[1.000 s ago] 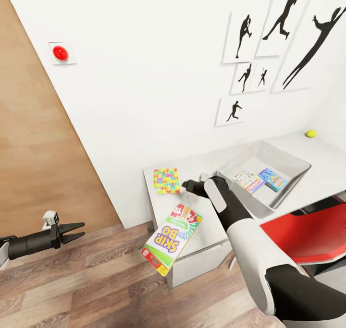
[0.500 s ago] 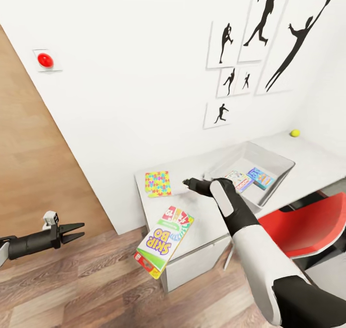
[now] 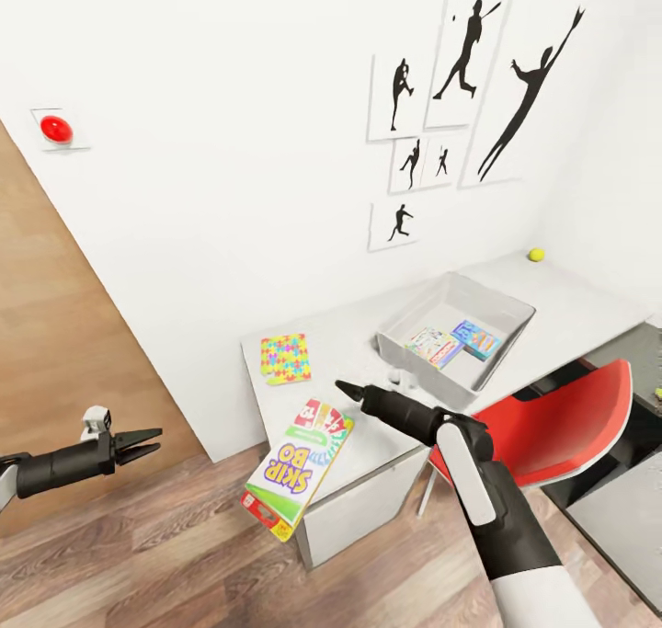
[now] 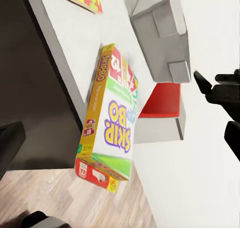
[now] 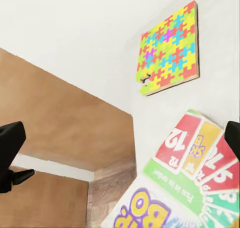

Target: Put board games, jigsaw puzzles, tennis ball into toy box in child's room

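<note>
The pale grey bench runs along the white wall, and there's plenty on it. Near its left end lies a jigsaw puzzle, flat, bright with interlocking pieces. Closer to the front edge sits the Skip-Bo board game, and it's hanging well over that edge, its lower end out above the wood plank floor. Further along stands the toy box, with two printed game boxes lying side by side on its bottom. Way back by the far corner, well apart from the rest, the little tennis ball rests on the bench top. A red chair is tucked in under the bench just below the toy box, and black silhouette pictures hang on the wall above; a red button plate sits on the wall off to the left.

The right arm reaches forward from the lower right, elbow bent, and the right gripper points left over the bench between the Skip-Bo game and the toy box, touching neither. Its fingers look close together in the head view, while the right wrist view has dark finger edges at both sides, wide apart; I can't tell how they stand. That view looks down on the puzzle and the Skip-Bo lid.

The left gripper hangs out over the floor, well left of the bench, arm level, fingers narrowly parted and holding nothing.

The second puzzle I can't make out, and the prints on the boxes in the toy box are too small to read.
</note>
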Available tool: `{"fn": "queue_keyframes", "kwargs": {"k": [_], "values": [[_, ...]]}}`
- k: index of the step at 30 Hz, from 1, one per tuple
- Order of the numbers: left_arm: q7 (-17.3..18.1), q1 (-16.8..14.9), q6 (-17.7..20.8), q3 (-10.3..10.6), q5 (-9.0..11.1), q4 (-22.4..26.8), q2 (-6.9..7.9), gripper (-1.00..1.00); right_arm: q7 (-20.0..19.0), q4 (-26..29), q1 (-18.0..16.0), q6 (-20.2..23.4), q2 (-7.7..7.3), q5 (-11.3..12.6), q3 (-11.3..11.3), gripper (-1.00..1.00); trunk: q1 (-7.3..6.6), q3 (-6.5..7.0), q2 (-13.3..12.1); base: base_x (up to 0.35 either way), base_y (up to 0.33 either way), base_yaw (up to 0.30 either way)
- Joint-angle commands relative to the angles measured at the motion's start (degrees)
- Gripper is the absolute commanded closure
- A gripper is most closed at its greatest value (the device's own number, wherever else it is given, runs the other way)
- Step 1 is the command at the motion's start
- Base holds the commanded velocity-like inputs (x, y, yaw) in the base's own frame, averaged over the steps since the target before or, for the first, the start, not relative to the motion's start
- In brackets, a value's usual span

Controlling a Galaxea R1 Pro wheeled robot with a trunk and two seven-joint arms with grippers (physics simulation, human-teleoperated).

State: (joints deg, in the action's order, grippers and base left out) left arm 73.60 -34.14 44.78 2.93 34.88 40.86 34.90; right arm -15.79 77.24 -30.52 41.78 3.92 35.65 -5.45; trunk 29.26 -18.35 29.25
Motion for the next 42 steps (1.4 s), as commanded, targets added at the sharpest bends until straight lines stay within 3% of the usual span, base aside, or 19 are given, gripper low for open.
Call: {"fn": "queue_keyframes", "kwargs": {"k": [1,3,8,14,29,34,42], "values": [[-0.48,-0.05,0.31,0.28,0.28,-0.05,0.06,-1.00,-1.99,0.47,0.98,-0.01,-0.12,-0.07,0.08,-1.00,0.03,0.00,0.08,0.000,0.000,-0.142],[-2.18,-0.05,-0.09,0.30,-0.02,-0.09,0.01,-1.00,-7.04,1.25,3.14,-1.36,-0.39,-0.31,0.07,-1.00,0.03,0.17,0.08,0.000,0.000,-0.142],[-5.13,-0.05,-0.45,0.27,-0.26,-0.13,-0.31,-1.00,-14.71,1.94,5.23,-4.68,-0.63,-0.75,0.00,-1.00,0.03,0.60,0.08,0.000,0.000,-0.142],[-6.45,-0.05,-0.55,0.24,-0.32,-0.15,-0.56,-1.00,-18.36,2.77,5.84,-5.77,-0.70,-0.98,-0.24,-1.00,0.03,1.10,0.08,0.000,-0.041,-0.142],[-7.79,-0.05,-2.43,0.28,-0.31,-0.26,-0.66,-1.00,-19.61,3.21,6.81,-6.57,-0.74,-1.11,-0.21,-1.00,0.03,1.49,0.08,0.000,-0.132,-0.042],[-10.25,-0.24,-2.29,0.09,-0.05,-5.00,-0.75,-1.00,-19.63,3.03,6.87,-6.53,-0.75,-1.11,-0.06,-1.00,0.03,1.49,0.08,0.000,-0.006,-0.001],[-10.65,-0.68,-2.16,0.06,0.07,-10.17,-0.32,-1.00,-19.62,2.94,6.88,-6.53,-0.75,-1.11,-0.02,-1.00,0.03,1.49,0.08,0.000,0.021,0.000]]}}
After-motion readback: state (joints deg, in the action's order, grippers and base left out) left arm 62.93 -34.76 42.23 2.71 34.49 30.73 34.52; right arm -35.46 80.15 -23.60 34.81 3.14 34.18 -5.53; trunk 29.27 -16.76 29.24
